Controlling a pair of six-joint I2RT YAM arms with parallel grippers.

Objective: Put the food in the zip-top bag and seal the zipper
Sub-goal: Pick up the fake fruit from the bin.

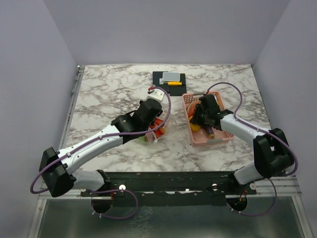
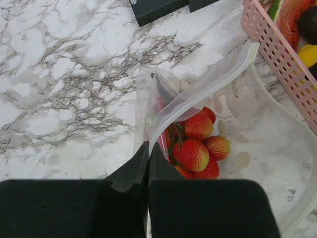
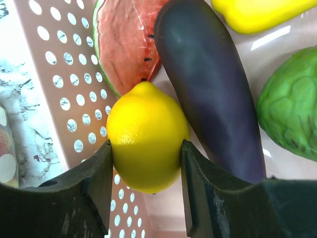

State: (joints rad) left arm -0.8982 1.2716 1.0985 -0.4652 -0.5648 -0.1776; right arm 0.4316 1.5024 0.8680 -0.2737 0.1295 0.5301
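The clear zip-top bag [image 2: 208, 82] lies on the marble with its mouth held open, and a bunch of red strawberries [image 2: 195, 153] sits inside. My left gripper [image 2: 148, 148] is shut on the bag's near edge; from above it [image 1: 151, 130] is at the table's middle. Over in the pink basket [image 3: 59, 74], my right gripper [image 3: 147, 148] is shut on a yellow lemon [image 3: 146, 124], both fingers pressing its sides. Beside the lemon lie a watermelon slice [image 3: 126, 42], a dark purple eggplant [image 3: 208, 89], a green knobbly vegetable [image 3: 290, 109] and a yellow piece [image 3: 257, 15].
The pink perforated basket [image 1: 218, 140] stands just right of the bag [image 1: 158, 133], its wall close to the bag's mouth [image 2: 277, 54]. A yellow-and-grey item on a black base [image 1: 171, 78] sits at the back centre. Grey walls close in the table.
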